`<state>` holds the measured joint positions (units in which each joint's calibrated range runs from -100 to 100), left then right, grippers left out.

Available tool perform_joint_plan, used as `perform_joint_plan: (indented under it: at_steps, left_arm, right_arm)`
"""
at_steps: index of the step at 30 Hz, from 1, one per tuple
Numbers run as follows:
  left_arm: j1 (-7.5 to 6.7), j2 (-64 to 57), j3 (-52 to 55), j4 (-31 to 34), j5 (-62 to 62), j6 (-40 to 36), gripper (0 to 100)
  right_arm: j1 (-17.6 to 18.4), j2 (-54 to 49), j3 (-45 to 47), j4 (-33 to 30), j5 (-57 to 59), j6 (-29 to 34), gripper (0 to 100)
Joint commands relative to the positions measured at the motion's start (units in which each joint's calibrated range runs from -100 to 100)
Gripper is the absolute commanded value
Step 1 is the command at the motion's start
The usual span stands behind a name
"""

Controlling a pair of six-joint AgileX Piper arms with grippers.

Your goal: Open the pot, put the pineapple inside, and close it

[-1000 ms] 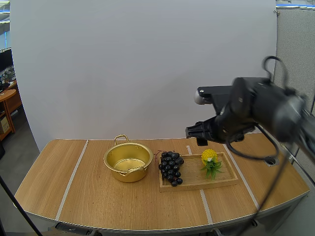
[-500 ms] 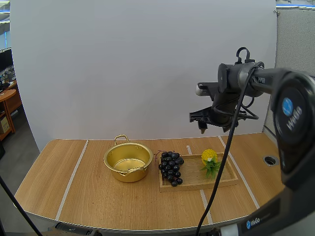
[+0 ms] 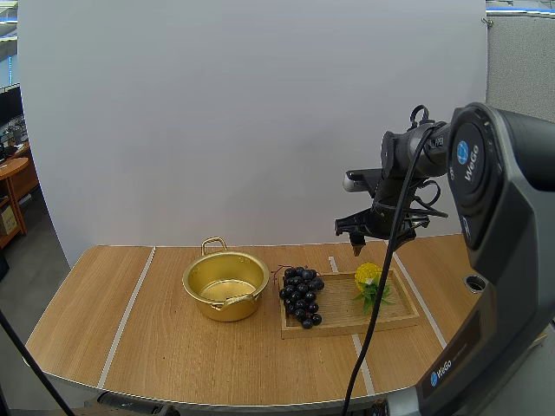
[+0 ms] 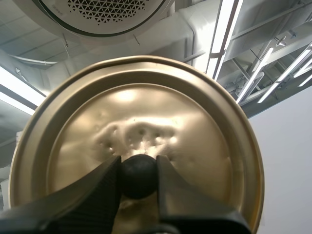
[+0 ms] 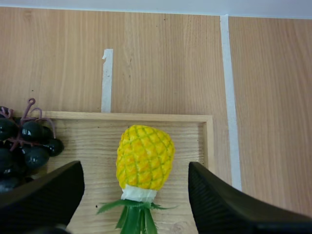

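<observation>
Pineapple lies on the wooden tray, at 3 o'clock from the grapes, under your right tool, whose fingers stand wide apart. It is probably light, stiff plastic, so pinch the bumpy yellow body across its middle, not the leaves. Your left tool is clamped on the lid by its knob.

Dark grey, rounded right arm housing; bears a round blue badge beside white lettering, seemingly "WeGo". Matte black left gripper fingers, finely ribbed inside.
</observation>
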<state>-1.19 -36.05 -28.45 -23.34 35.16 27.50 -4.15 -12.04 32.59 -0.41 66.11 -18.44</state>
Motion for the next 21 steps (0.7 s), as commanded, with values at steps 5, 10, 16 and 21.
perform_joint_plan:
  at_steps: [5,10,16,21]
  left_arm:
    - [-0.09,-0.2,-0.5,0.1,-1.9,-0.3,0]
    - [-0.09,-0.2,-0.5,0.1,-1.9,-0.3,0]
    - [-0.09,-0.2,-0.5,0.1,-1.9,-0.3,0]
    - [-0.09,-0.2,-0.5,0.1,-1.9,-0.3,0]
  right_arm:
    - [-0.3,3.7,-0.4,0.4,-4.9,-1.3,100]
    - [-0.3,6.5,-0.4,0.0,-7.0,-1.3,100]
    - [-0.3,9.5,-0.4,0.0,-8.4,-1.3,100]
    - [-0.3,11.7,-0.4,0.0,-9.4,-1.3,100]
